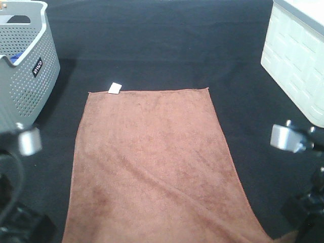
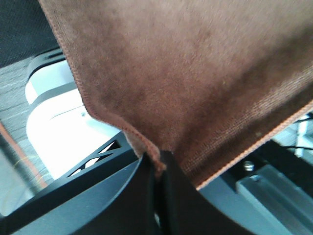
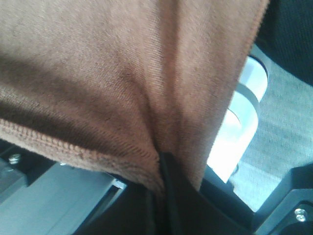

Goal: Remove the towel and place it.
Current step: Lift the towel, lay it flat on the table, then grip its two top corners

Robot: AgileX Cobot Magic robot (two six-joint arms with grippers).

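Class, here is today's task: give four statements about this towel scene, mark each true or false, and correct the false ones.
1. The left gripper is shut on the towel's hem. True.
2. The right gripper hangs open, clear of the towel. False: it is shut on the towel's hem too.
3. The white tag sits at the towel's far corner, on the grey basket's side. True.
4. The towel lies inside the basket. False: it lies spread on the black cloth.
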